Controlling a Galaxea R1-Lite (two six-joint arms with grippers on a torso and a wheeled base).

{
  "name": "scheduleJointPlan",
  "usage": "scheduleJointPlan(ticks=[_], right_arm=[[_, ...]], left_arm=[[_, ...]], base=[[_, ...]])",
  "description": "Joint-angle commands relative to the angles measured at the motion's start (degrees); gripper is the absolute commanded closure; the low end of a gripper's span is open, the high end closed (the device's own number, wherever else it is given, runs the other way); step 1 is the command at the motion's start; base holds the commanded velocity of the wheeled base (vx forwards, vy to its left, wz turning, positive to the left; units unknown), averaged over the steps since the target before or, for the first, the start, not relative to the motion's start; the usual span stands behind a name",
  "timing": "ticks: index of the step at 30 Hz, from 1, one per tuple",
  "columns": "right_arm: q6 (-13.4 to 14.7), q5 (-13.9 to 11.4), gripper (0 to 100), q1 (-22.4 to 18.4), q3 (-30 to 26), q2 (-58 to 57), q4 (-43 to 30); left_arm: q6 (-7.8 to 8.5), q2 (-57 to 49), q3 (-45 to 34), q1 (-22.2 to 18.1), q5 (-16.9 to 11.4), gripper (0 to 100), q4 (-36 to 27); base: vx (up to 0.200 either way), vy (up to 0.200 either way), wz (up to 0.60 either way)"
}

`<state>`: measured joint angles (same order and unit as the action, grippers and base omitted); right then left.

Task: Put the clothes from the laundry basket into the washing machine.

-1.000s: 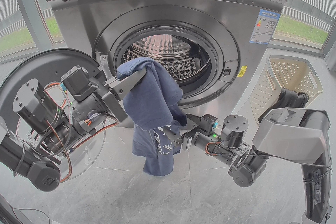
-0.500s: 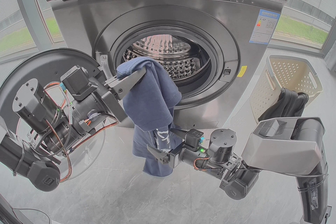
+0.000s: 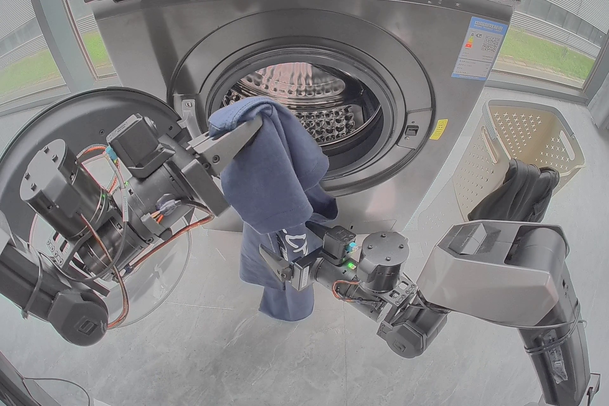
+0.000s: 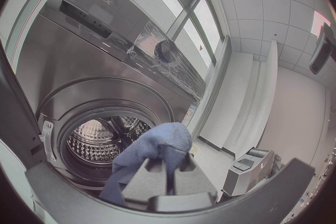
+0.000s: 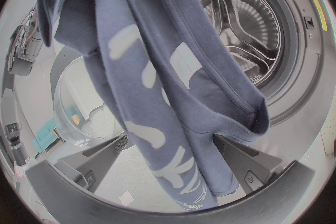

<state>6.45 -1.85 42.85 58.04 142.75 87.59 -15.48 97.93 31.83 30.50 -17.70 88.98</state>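
The washing machine (image 3: 158, 39) is a grey metal front-loader. Its round door (image 3: 76, 115) is swung fully open to the robot's left, and the ribbed, perforated steel drum (image 3: 298, 90) is exposed. To the machine's right, a beige perforated plastic laundry basket (image 3: 526, 128) stands on the grey tiled floor (image 3: 254, 356), with a dark garment (image 3: 523, 191) draped over its near rim.

A blue shirt (image 3: 279, 179) of soft knit cloth with white print hangs in front of the lower left of the drum opening, outside the drum. Its long axis is vertical: the top is bunched up and the lower end points at the floor without touching it.

The left gripper (image 3: 244, 131) has its fingers closed on the shirt's top fold, which drapes over the fingertips. The right gripper (image 3: 285, 245) sits low with its jaws spread wide, and the shirt's lower half hangs between them, unclamped.
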Motion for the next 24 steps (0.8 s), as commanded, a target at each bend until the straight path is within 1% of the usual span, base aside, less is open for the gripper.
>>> scheduleJointPlan(ticks=[1, 2, 11, 14, 17, 20, 24], right_arm=[[0.85, 0.71, 0, -0.40, 1.90, 1.56, 0.13], [1.02, 0.97, 100, -0.66, 2.43, 1.48, 0.21], [1.20, 0.97, 100, -2.42, 0.32, -1.16, 0.74], [1.20, 1.06, 100, -4.00, -1.53, -4.50, 0.74], [1.20, 1.15, 100, -5.94, -3.02, -7.93, 0.56], [1.29, 1.94, 100, -7.34, -4.51, -11.36, 0.74], [1.29, 2.29, 100, -8.22, -5.31, -14.96, 0.65]], left_arm=[[-0.07, -0.10, 0.16, 0.00, 0.74, 100, 0.05], [-0.16, -0.10, 0.25, 0.00, 0.91, 100, 0.05], [-0.34, -0.02, 0.60, -1.15, 1.00, 100, 0.05], [-0.25, 0.25, 0.25, -2.46, 1.00, 100, 0.05], [-0.07, 0.69, -1.86, -4.40, 0.91, 100, 0.05], [-0.07, 0.86, -4.67, -6.59, -0.23, 100, 0.05], [0.01, 2.80, -5.99, -6.68, 0.12, 100, 0.14]], base=[[0.000, 0.000, 0.00], [0.000, 0.000, 0.00], [0.000, 0.000, 0.00], [0.000, 0.000, 0.00], [0.000, 0.000, 0.00], [0.000, 0.000, 0.00], [0.000, 0.000, 0.00]])
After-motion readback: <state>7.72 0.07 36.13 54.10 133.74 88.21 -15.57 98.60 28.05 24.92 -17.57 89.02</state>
